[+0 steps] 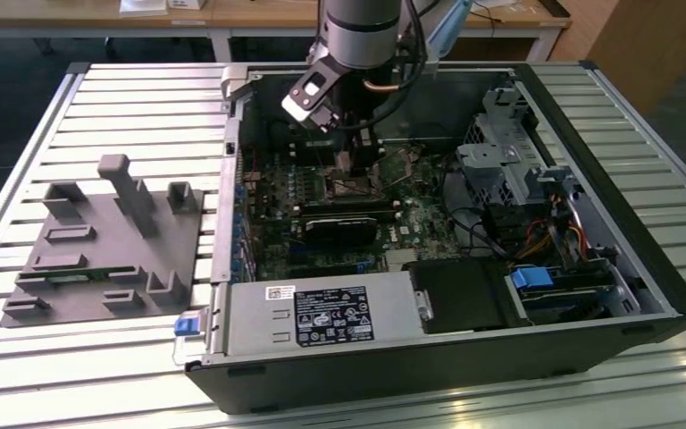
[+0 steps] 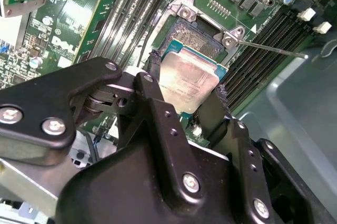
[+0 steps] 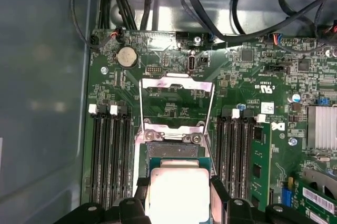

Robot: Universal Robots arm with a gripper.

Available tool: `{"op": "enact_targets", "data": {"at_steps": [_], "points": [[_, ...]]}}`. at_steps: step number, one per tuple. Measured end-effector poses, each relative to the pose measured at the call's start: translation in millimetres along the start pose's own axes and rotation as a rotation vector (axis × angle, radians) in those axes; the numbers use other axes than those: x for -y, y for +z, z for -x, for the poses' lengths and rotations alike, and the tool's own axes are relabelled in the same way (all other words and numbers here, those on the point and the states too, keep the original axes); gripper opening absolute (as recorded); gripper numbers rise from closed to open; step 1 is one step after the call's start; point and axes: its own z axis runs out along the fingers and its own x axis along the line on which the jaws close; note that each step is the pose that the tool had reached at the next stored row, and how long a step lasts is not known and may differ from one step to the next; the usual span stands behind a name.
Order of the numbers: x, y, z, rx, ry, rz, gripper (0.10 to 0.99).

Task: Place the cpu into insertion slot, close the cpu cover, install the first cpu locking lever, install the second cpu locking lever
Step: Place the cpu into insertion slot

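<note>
Over the insertion slot (image 2: 199,30), the gripper (image 2: 188,84) clamps the cpu (image 3: 178,195) by opposite edges, level for seating; the cpu cover (image 3: 176,80) stands swung open, clear.

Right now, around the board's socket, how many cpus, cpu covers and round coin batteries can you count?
cpu: 1, held between the fingers of the gripper
cpu cover: 1, standing open
round coin battery: 1
Total: 3
</note>
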Motion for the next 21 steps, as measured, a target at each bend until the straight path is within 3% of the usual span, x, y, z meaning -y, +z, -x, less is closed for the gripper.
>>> {"op": "enact_targets", "data": {"at_steps": [21], "points": [[1.1, 27.1, -1.4, 0.0001, 0.002, 0.000, 0.537]]}}
